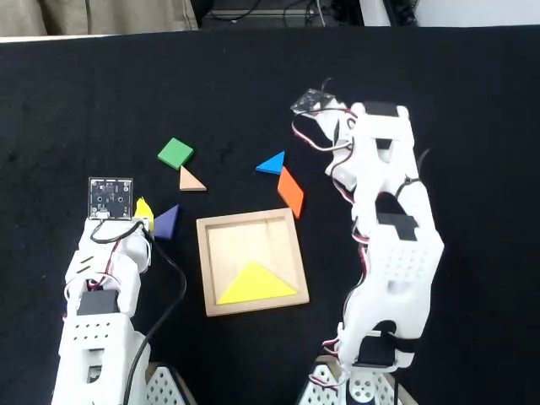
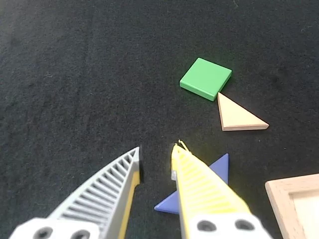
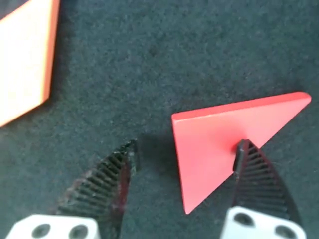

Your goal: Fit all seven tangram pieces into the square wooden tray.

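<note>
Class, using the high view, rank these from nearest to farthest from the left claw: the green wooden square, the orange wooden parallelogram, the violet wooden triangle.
1. The violet wooden triangle, right beside the left claw.
2. The green wooden square, toward the table's far edge.
3. The orange wooden parallelogram, well across, toward the other arm.

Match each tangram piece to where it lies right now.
Pieces:
1. yellow triangle
2. green square
3. red triangle
4. purple triangle

Places:
A. beside the left tool
B. in the tray
C. next to the tan triangle
D. below the open right tool

Pairs: 1-B, 2-C, 3-D, 4-A
</note>
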### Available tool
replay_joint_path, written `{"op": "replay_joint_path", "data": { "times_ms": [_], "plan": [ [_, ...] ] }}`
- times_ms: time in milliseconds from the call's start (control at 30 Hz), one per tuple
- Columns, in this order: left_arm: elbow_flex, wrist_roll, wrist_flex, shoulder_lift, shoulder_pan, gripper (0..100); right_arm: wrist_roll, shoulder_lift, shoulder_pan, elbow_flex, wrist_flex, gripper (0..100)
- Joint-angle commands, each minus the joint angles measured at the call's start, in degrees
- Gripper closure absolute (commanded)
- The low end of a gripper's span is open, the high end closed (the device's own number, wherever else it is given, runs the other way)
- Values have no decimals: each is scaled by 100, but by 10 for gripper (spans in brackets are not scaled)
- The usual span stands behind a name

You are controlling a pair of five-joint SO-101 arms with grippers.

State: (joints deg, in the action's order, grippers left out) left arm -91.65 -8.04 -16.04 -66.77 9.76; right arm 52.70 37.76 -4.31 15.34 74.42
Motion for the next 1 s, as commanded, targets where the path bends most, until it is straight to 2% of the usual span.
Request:
{"op": "replay_joint_path", "data": {
  "times_ms": [0,167,400,533,667,767,867,967],
  "plan": [
    [-40,-53,123,-62,-57,884,44,400,-255,356,378,701],
    [-40,-53,123,-70,-84,884,62,189,-220,673,1073,701],
    [-48,-53,132,-70,-92,884,-9,-1288,26,664,1881,704],
    [-57,-53,132,-70,-92,884,-343,-1868,141,637,2664,823],
    [-57,-53,132,-70,-101,884,-229,-1807,492,-242,2303,959],
    [-66,-53,132,-70,-101,884,0,-1569,993,-752,2549,949],
    [-66,-53,132,-70,-101,884,-1196,-1666,1266,-831,2620,874],
    [-66,-53,132,-70,-101,884,-2048,-2273,1204,-787,2356,860]
  ]
}}
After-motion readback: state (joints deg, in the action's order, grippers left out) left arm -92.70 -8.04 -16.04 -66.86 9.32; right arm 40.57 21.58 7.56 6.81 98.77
